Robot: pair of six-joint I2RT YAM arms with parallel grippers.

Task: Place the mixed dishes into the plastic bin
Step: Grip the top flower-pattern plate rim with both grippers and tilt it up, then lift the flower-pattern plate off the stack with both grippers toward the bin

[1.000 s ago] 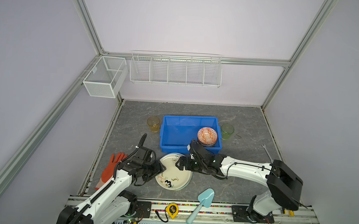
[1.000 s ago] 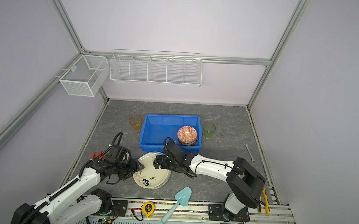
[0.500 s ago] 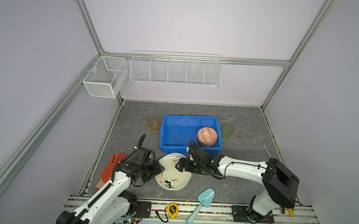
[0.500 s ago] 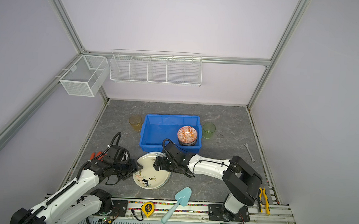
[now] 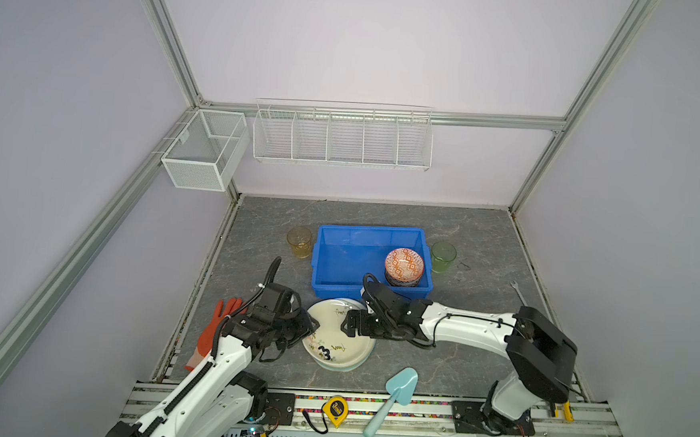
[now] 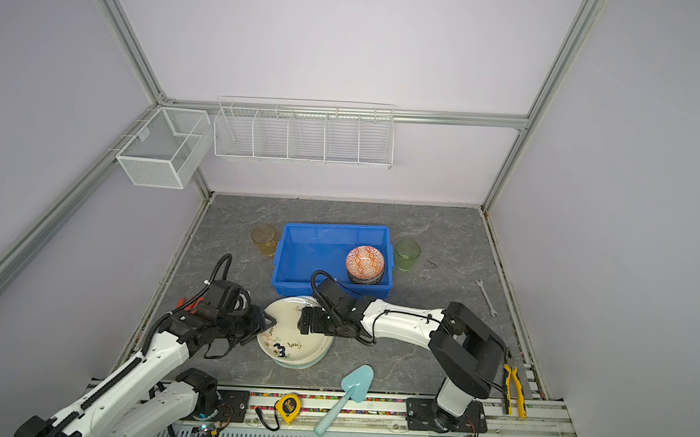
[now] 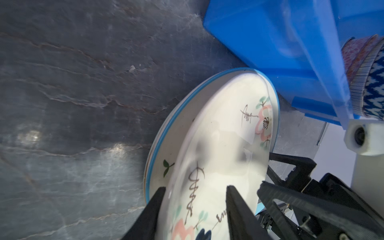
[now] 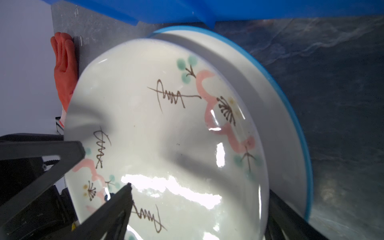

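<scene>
Near the table's [image 5: 476,235] front edge, just short of the bright blue rectangular plastic bin [image 5: 345,261], the cream doodled round plate [image 5: 329,326] lay tilted on a blue-rimmed plate [image 8: 270,104]. The left gripper [image 7: 194,188] straddled its rim, half closed, grip unclear; the right gripper [image 5: 346,331] stood wide open beside it. A firm pinch looked needed before lifting

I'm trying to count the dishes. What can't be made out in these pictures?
Plates under the cream doodled round plate: both top views, it covers them; only a blue-rimmed plate peeks out.
Bowls under the orange patterned bowl in the blue plastic bin: covered in both top views.
Whether the left hand grips the cream plate: left wrist view, its rim hides the contact.
</scene>
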